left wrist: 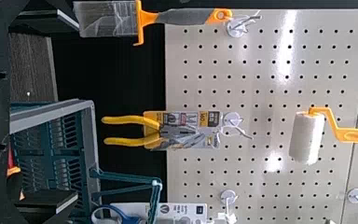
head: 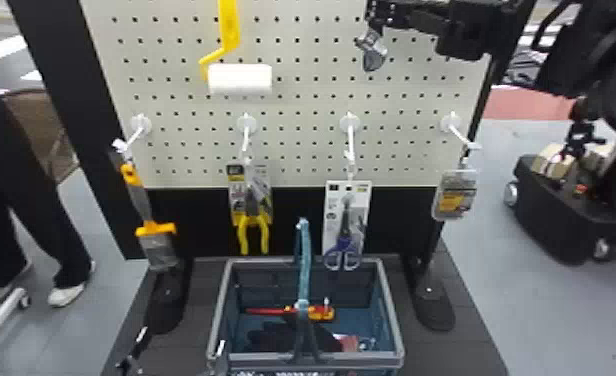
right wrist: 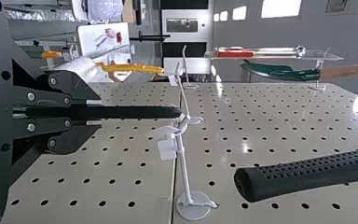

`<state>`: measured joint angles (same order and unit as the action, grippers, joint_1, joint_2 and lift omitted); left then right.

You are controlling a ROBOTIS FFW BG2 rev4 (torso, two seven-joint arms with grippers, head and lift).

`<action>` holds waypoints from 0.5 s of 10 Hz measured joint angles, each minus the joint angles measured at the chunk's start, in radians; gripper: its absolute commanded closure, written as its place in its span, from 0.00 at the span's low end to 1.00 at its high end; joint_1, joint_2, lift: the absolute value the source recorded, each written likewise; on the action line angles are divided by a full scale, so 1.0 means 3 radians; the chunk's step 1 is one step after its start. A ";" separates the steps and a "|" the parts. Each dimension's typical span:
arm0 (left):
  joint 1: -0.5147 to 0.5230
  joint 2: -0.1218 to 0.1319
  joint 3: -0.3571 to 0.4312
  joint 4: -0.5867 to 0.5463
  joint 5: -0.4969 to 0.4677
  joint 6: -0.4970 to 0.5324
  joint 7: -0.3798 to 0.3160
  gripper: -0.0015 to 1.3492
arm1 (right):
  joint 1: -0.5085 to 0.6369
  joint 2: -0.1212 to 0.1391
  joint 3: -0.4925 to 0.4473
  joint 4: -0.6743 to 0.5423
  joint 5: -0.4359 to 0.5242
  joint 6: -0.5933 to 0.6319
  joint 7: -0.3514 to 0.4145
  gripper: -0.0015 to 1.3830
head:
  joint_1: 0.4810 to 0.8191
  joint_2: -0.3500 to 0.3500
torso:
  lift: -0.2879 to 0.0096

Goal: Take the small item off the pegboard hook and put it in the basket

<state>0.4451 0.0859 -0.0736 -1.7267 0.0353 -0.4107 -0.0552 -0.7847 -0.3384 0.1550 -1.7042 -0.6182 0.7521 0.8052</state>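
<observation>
1. From the robot's head, a camera is looking forward and down at the pegboard (head: 292, 146) and basket (head: 252, 357), from farther back.
2. The left wrist's camera is facing the pegboard closer, turned sideways; both views are sharing the pliers (head: 244, 230) and basket.
3. The right wrist's is looking slantwise along the perforated board (right wrist: 256, 126), very near.

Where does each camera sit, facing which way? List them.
Head view: on the head, facing forward and down at pegboard and basket; left gripper and right arm show.
Left wrist view: on that wrist, facing the pliers; left gripper shows.
Right wrist view: on that wrist, looking along the pegboard; right gripper shows.
The first two share the pliers.
</observation>
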 measured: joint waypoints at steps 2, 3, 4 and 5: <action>0.0000 0.0000 0.0000 0.0001 0.0000 0.0004 0.0000 0.04 | 0.0005 -0.0003 -0.0003 -0.0016 -0.0004 0.0004 0.0000 0.85 | 0.20 0.50 | 0.63; 0.0000 0.0000 0.0000 0.0001 0.0000 0.0004 0.0000 0.04 | 0.0012 -0.0007 -0.0016 -0.0019 -0.0005 0.0004 -0.0004 0.85 | 0.20 0.50 | 0.63; 0.0004 0.0000 0.0000 0.0001 0.0000 0.0004 0.0000 0.04 | 0.0025 -0.0013 -0.0032 -0.0033 -0.0005 0.0004 -0.0006 0.85 | 0.20 0.50 | 0.63; 0.0011 0.0000 0.0000 0.0001 0.0000 0.0004 0.0000 0.04 | 0.0036 -0.0020 -0.0041 -0.0051 -0.0005 0.0004 -0.0012 0.85 | 0.20 0.50 | 0.63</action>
<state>0.4485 0.0860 -0.0736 -1.7265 0.0353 -0.4096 -0.0552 -0.7739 -0.3445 0.1426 -1.7196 -0.6197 0.7533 0.8015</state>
